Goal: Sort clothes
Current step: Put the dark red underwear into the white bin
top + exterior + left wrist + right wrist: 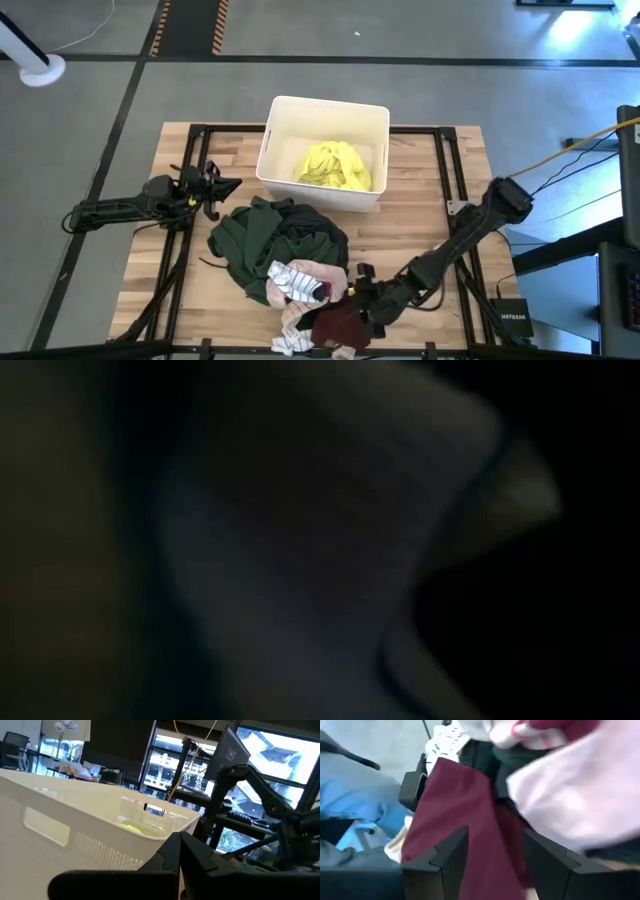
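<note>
Maroon garment (455, 815) between right pincer (492, 857) fingers — jaws apart, pink garment (580, 795) beside

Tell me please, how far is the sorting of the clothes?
Done: the yellow top lies in the white bin. In hand: the right gripper, open, straddles the maroon garment. Left: the dark green clothes, pink piece and striped socks. The left gripper waits shut beside the bin.

The white rectangular plastic bin (285, 140) sits at the table's far middle with the neon yellow top (335, 165) inside. Nearer, the dark green garment (245, 240) lies left of the maroon cloth (340, 322) (near edge), the pale pink garment (318, 272) between.
</note>
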Robot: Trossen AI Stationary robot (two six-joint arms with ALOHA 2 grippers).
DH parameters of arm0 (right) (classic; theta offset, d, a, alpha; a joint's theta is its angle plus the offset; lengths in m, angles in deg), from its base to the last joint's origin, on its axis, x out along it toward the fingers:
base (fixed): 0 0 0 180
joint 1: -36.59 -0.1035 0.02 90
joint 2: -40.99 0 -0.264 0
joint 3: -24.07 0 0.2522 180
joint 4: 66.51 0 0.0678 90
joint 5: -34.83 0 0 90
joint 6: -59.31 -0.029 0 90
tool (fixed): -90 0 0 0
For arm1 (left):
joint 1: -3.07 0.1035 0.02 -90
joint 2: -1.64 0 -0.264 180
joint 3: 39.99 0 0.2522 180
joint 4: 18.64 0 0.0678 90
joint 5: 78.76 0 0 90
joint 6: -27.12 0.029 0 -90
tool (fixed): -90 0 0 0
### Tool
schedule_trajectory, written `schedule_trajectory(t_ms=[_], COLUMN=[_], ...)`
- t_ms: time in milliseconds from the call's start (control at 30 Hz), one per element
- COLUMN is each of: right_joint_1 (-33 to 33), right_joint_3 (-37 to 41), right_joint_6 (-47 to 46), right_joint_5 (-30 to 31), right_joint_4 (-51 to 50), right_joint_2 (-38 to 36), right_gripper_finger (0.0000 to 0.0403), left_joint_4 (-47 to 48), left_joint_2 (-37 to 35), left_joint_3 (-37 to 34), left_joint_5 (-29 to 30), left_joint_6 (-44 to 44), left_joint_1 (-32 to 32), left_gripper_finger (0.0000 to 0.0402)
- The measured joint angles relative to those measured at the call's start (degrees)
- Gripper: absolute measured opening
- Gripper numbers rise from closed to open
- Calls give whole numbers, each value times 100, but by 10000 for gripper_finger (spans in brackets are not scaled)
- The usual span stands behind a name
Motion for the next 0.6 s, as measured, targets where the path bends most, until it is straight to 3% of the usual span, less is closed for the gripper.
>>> schedule_trajectory(t_ms=[100,400,500,600], right_joint_1=[50,108,108,108], right_joint_3=[-2,0,0,0], right_joint_6=[37,9,10,12], right_joint_5=[-255,-329,-106,37], right_joint_4=[424,370,313,256], right_joint_2=[377,985,989,951], right_gripper_finger=[198,188,146,75], left_joint_4=[-3,-8,-16,-12], left_joint_2=[-2,-1,-2,-1], left_joint_3=[0,0,0,0], left_joint_5=[-107,-155,-156,-156], left_joint_6=[-8,-28,-75,-206], left_joint_1=[0,-1,-2,-2], left_gripper_finger=[0,0,0,0])
